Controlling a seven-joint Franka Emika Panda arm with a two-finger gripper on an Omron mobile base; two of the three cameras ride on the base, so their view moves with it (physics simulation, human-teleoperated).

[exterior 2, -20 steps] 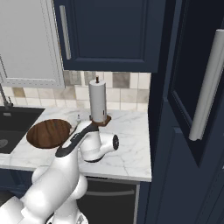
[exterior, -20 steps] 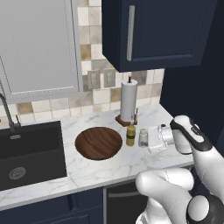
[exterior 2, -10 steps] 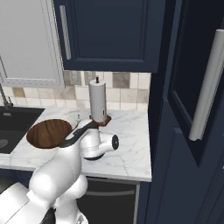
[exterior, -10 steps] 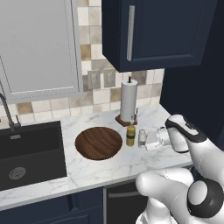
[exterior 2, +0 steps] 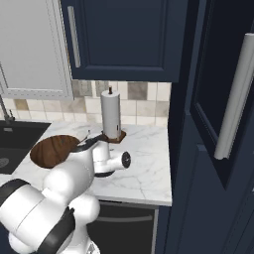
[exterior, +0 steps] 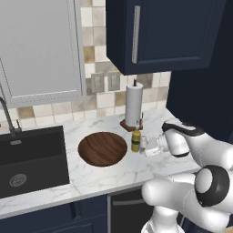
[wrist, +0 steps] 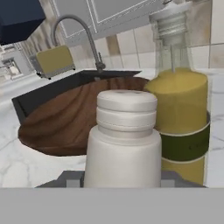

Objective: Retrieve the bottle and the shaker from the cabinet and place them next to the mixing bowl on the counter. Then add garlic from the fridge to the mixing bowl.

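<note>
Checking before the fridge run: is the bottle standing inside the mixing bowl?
No, the bottle stands upright on the counter beside the mixing bowl, outside its rim.

shaker base cut off in hand view, bottle partly hidden behind it

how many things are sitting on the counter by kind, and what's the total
bottle: 1
toaster: 1
mixing bowl: 1
paper-towel roll on its stand: 1
total: 4
</note>
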